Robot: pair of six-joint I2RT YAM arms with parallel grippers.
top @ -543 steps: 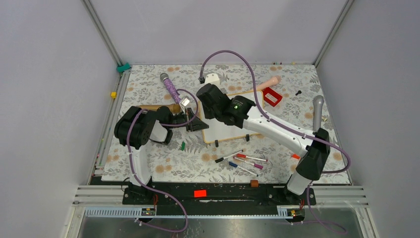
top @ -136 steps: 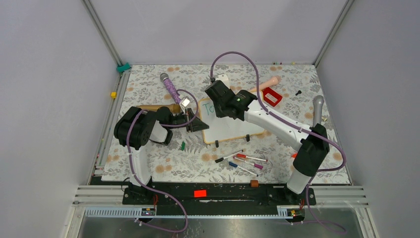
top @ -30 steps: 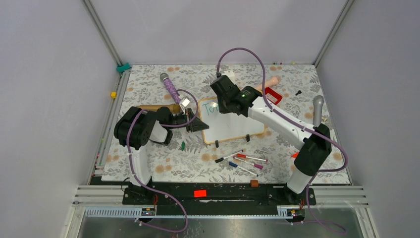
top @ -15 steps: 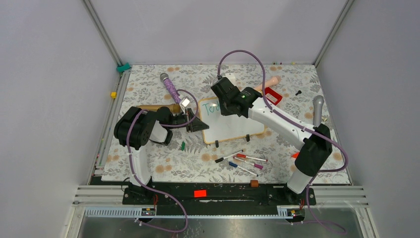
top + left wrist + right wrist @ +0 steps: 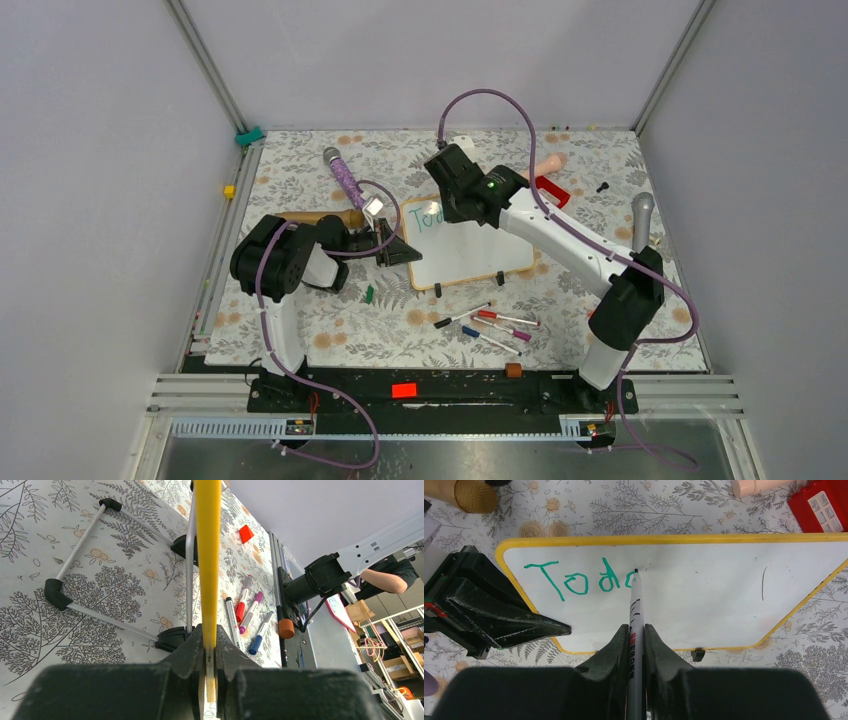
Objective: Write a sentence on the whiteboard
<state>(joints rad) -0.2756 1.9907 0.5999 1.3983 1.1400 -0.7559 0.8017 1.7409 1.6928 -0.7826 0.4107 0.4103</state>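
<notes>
The whiteboard [image 5: 475, 255] stands tilted on the floral mat, its white face filling the right wrist view [image 5: 714, 600]. My left gripper [image 5: 402, 250] is shut on its left edge, which shows as a yellow strip [image 5: 207, 540] between the jaws [image 5: 210, 645]. This gripper also shows in the right wrist view [image 5: 489, 615]. My right gripper [image 5: 455, 197] is shut on a grey marker [image 5: 636, 605], with its tip touching the board's top line. The sentence [image 5: 579, 580] reads "Tod" in green plus a stroke of one more letter, and it shows small in the top view [image 5: 430, 217].
Several loose markers [image 5: 490, 325] lie in front of the board, also in the left wrist view [image 5: 245, 610]. A red block [image 5: 548, 193] and a peach handle [image 5: 545, 165] sit behind it. A purple wand [image 5: 345, 180], a grey microphone [image 5: 640, 225] and a green cap [image 5: 369, 293] lie around.
My right gripper has moved rightward along the top line with the marker, and the green writing has grown from nothing to "Tod" and a further stroke. The left gripper has not moved.
</notes>
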